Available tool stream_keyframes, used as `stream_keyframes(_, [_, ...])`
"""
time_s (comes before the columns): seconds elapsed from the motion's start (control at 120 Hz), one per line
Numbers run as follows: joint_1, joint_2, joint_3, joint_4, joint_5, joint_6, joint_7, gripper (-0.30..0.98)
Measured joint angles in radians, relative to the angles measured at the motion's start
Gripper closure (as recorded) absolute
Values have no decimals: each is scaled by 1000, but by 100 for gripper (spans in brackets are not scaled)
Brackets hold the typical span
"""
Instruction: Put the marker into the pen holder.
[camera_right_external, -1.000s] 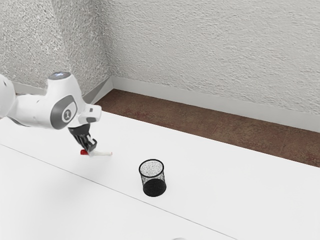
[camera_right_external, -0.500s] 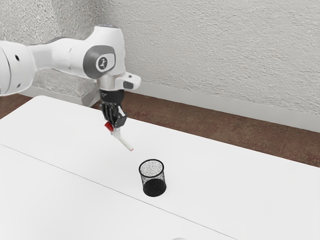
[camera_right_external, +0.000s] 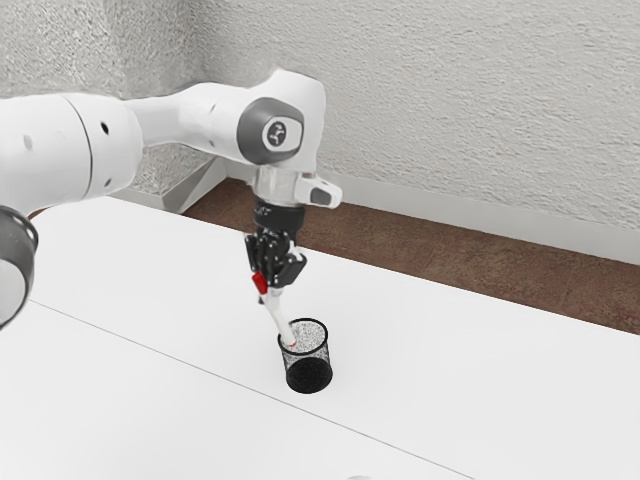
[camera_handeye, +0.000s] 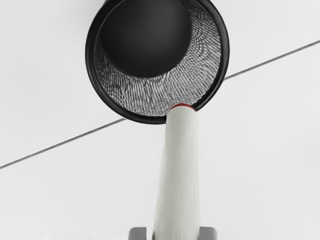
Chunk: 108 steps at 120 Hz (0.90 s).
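My gripper (camera_right_external: 270, 287) hangs just above the pen holder in the exterior view, shut on the white marker (camera_right_external: 276, 315) near its red end. The marker slants downward, its tip at the rim of the black mesh pen holder (camera_right_external: 309, 375), on the side toward the exterior view's left. In the wrist view the marker (camera_handeye: 178, 175) runs from between the fingertips of the gripper (camera_handeye: 173, 233) to the edge of the pen holder (camera_handeye: 226, 55), its tip overlapping the rim. Whether the tip is inside or above the rim, I cannot tell.
The white table (camera_right_external: 450, 370) has a thin seam across it. A brown floor strip (camera_right_external: 420, 258) and a textured wall (camera_right_external: 450, 120) lie beyond its far edge. Part of a pale object (camera_right_external: 358, 478) shows at the exterior view's lower edge.
From the table, the marker was lifted in my gripper and carried toward the exterior view's right. Over the last half second it came lower, to the pen holder, and its slant grew steeper.
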Motion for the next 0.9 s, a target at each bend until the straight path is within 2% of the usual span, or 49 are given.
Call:
stream_keyframes(0.192, [4, 66, -1, 103, 6, -6, -29, 77])
stream_keyframes(0.542, [6, 147, -1, 108, 6, 32, -57, 76])
stream_keyframes(0.742, [9, 131, 3, 105, -10, 37, -68, 34])
stream_keyframes(0.8, [26, 51, 15, 77, -6, 57, -63, 26])
stream_keyframes(0.9, [116, -155, 43, -41, 17, 169, -32, 17])
